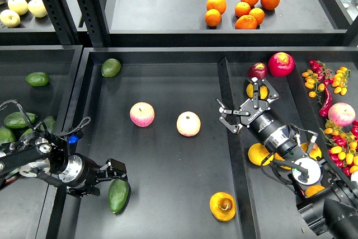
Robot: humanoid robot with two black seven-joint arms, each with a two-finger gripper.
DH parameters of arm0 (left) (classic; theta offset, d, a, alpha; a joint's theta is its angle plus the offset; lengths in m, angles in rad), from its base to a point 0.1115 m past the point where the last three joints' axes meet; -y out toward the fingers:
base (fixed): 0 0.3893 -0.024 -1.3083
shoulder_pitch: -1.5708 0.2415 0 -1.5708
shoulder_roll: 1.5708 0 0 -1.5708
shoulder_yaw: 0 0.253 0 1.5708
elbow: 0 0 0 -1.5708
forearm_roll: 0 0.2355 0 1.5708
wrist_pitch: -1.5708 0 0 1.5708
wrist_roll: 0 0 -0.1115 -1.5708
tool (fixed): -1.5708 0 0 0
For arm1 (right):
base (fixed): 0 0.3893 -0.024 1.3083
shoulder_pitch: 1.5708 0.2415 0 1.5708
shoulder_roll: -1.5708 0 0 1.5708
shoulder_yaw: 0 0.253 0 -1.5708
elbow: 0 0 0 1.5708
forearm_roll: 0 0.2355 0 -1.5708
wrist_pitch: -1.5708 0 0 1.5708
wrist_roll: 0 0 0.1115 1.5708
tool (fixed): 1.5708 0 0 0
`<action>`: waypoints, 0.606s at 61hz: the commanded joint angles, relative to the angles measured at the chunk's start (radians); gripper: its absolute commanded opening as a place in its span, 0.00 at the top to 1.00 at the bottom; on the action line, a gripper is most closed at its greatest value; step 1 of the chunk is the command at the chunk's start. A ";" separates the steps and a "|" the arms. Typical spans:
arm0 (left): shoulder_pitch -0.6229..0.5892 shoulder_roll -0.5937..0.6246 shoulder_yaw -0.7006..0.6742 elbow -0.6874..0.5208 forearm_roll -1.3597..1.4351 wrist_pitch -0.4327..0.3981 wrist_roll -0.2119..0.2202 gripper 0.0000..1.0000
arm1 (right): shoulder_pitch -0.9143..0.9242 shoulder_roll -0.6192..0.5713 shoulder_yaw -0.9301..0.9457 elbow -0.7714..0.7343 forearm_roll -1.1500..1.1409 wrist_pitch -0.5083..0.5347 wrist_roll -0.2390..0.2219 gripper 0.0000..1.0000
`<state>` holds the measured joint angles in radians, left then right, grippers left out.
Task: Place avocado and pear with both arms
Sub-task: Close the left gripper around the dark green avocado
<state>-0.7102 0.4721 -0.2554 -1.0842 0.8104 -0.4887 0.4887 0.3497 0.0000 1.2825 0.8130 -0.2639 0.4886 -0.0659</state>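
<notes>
Pear (222,206): orange-yellow, squat, brown dimple facing up. Lies on the middle tray (168,160) near its front edge, toward the right wall; free of both grippers.

Avocado (118,195): dark green, glossy, long oval. Lies on the same tray near the front left corner, narrow end toward the front edge. The left gripper (114,170) sits just at its upper end; fingers spread, nothing clamped between them. Whether a fingertip touches the skin cannot be told.

Left arm (39,160): enters from the left edge, crossing the left tray's wall.

Right gripper (246,104): fingers splayed wide, empty, held above the divider between the middle tray and the right tray (291,82), well apart from the pear. An orange-yellow fruit (257,90) shows just behind its fingers.

Two apples, pink-blushed: one (142,114) left of the tray's centre, one (188,123) beside it to the right, apart from each other.

Rounder green avocado (111,68): back left corner of the middle tray.

Right tray, further contents: two red fruits (281,64) at the back edge; an orange-yellow fruit (260,154) under the right arm. Beyond that tray's right wall: small tomatoes and a red chilli (325,100); a pink apple (341,114) by the right edge.

Left tray (33,110): one green avocado (37,79) mid-tray, more (19,120) near the arm.

Back shelf: oranges (241,9) to the right, pale yellow fruits (22,6) at the left.
</notes>
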 commanded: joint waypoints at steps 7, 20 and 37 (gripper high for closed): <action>0.000 -0.015 0.005 0.015 0.006 0.000 0.000 0.01 | 0.000 0.000 0.000 0.003 0.000 0.000 0.000 0.00; 0.000 -0.038 0.013 0.035 0.007 0.000 0.000 0.01 | 0.000 0.000 0.000 0.003 0.000 0.000 0.000 0.00; 0.000 -0.067 0.028 0.060 0.026 0.000 0.000 0.01 | 0.000 0.000 0.000 0.005 0.000 0.000 0.000 0.00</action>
<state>-0.7102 0.4117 -0.2307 -1.0361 0.8256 -0.4889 0.4887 0.3497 0.0000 1.2820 0.8166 -0.2639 0.4886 -0.0659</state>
